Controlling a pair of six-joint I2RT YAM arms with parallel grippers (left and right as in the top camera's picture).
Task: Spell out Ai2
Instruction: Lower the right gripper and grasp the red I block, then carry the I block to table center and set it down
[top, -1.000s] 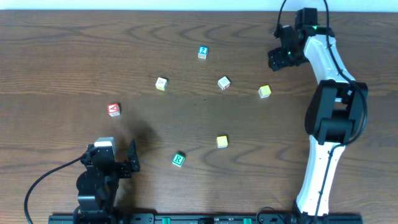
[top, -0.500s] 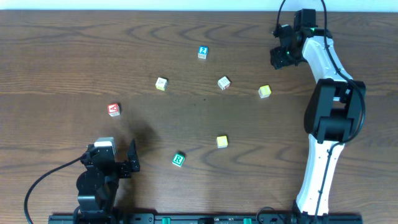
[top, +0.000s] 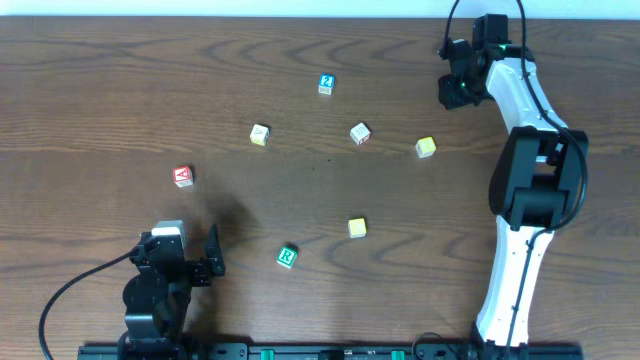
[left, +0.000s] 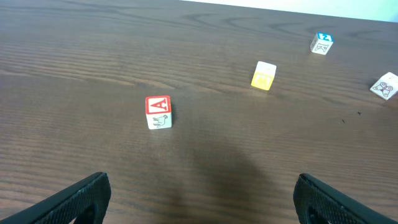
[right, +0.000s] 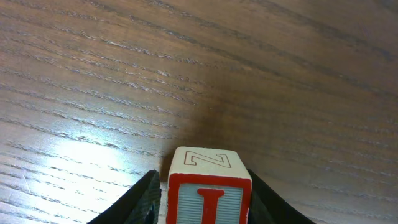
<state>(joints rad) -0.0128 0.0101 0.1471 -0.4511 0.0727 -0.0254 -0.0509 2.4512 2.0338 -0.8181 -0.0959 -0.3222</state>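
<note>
- The I block (right: 209, 186) is between the right gripper's closing fingers, not yet pinched, red I face toward the wrist camera. Contact with the table (top: 100, 80) cannot be told.
- The I block is well apart from the A block (left: 158, 112), far toward the right arm's side and the table's far edge.
- The 2 block (top: 326, 84) lies loose between them, beyond the A block and to its right.
- The left gripper (left: 202, 196) is spread wide and empty, near the A block on its near side, so that arm is nearer to A.
- Judgement: the I is wanted just right of A, so a long carry across is called for. The cream block (top: 260, 134), just right of and beyond A, could be clipped.
</note>
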